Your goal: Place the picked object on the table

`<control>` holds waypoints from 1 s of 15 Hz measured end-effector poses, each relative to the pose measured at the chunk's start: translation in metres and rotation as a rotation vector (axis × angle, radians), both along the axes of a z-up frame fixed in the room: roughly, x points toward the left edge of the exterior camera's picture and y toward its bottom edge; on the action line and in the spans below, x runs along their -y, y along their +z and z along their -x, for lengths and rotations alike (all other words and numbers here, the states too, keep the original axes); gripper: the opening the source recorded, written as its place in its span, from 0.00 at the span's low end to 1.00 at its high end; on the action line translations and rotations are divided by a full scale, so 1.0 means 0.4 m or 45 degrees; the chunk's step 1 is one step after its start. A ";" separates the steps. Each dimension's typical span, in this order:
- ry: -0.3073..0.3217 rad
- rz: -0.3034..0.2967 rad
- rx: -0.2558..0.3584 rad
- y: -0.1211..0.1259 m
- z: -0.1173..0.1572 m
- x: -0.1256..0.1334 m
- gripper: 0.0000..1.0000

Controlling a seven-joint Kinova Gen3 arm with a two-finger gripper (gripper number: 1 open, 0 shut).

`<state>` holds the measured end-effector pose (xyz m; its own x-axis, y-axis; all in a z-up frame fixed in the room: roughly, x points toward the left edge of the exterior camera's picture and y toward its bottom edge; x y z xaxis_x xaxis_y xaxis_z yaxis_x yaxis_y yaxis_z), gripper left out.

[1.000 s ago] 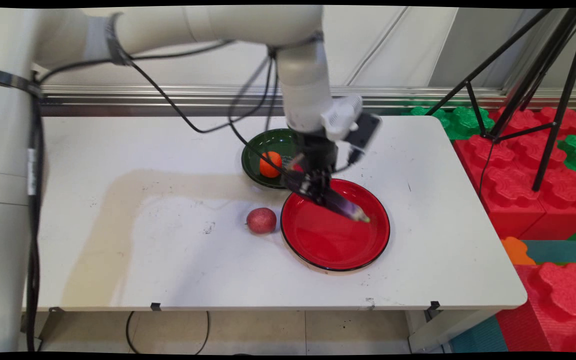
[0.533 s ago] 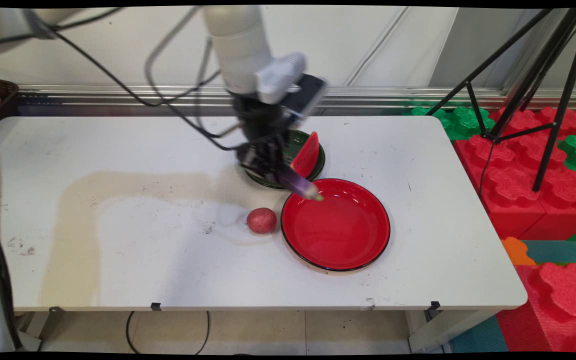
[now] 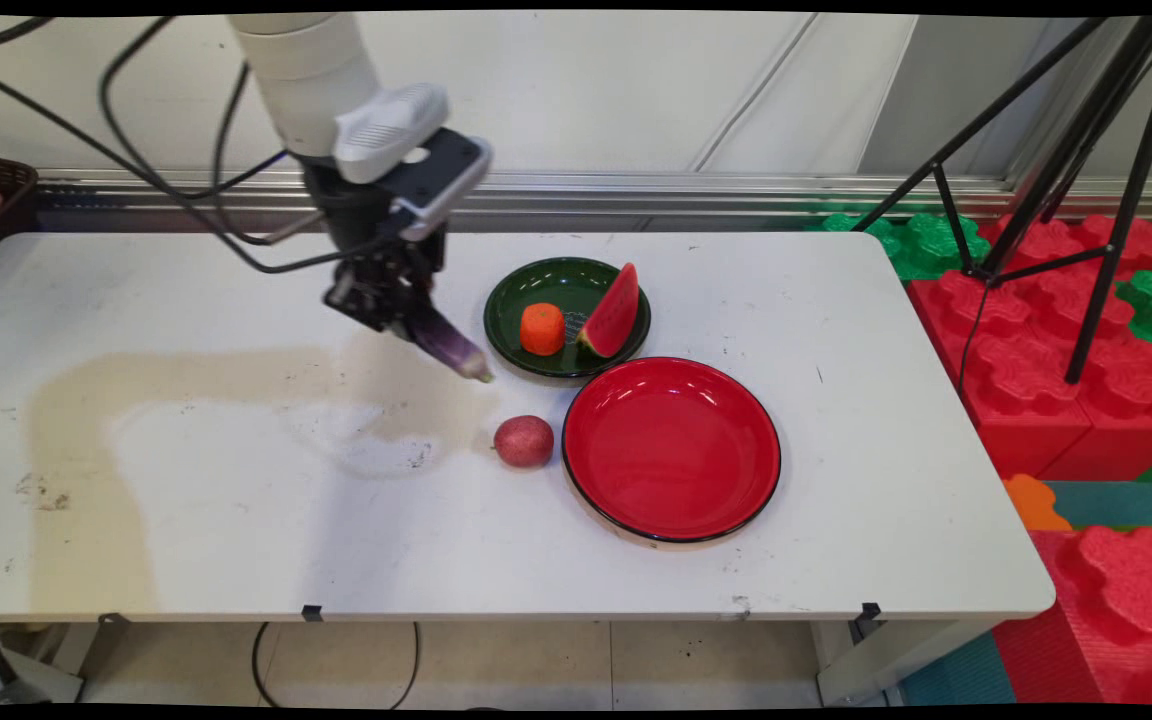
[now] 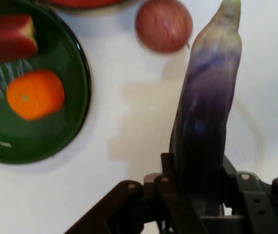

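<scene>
Eggplant (image 3: pixel 451 345): purple, clamped between my gripper (image 3: pixel 398 312) jaws, held above the white table (image 3: pixel 236 500), left of the green plate (image 3: pixel 511 300). Step in hand, I judge: carrying. Green plate holds an orange (image 3: pixel 542 328) and a watermelon slice (image 3: pixel 613 313). Red plate (image 3: pixel 671 450) bare; apple (image 3: pixel 523 441) just beside its left rim. Right of table: foam blocks (image 3: pixel 1056 330), tripod (image 3: pixel 1076 170).
</scene>
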<state>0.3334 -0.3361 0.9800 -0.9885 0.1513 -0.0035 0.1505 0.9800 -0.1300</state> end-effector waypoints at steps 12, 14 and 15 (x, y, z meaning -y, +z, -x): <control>-0.080 -0.036 0.066 -0.111 -0.128 0.052 0.00; -0.100 -0.047 0.069 -0.145 -0.139 0.076 0.00; -0.109 -0.053 0.069 -0.160 -0.143 0.086 0.00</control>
<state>0.3906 -0.3706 0.9159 -0.9705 0.2364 -0.0484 0.2396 0.9677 -0.0789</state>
